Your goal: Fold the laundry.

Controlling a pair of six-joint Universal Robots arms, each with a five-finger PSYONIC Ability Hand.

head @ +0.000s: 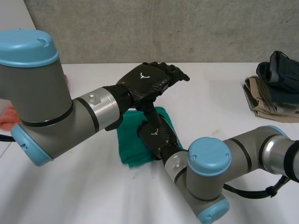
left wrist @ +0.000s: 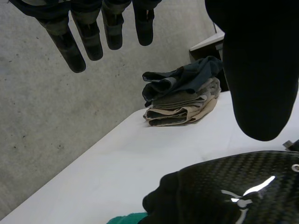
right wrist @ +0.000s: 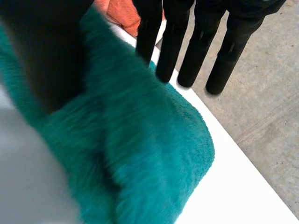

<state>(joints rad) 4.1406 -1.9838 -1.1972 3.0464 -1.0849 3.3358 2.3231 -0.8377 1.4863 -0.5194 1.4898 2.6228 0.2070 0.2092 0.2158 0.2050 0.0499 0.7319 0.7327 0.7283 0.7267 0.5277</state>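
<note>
The teal terry-cloth towel (head: pixel 135 149) could be dragged out of its fold or bunched up if the black right hand (head: pixel 154 133) resting on it is slid away rather than lifted, since the pile is judged likely to cling to the palm. A loose upper layer could also be flipped open. The towel is seen on the white desk (head: pixel 84 186) under the right palm. It is doubled into a thick, roughly rectangular pad, with a soft ridge raised beside the thumb and a rounded corner just short of the fingertips. The right fingers (right wrist: pixel 172 46) are held straight and slightly apart, clamped on nothing. The black left hand (head: pixel 147 81) is held in the air above the right one, its fingers (left wrist: pixel 93 37) straight, apart and empty. Well beyond the left fingertips, a stack of folded dark and tan garments (left wrist: pixel 182 100) is set on the desk. A crumpled orange cloth (right wrist: pixel 124 11) is seen past the right fingertips.
</note>
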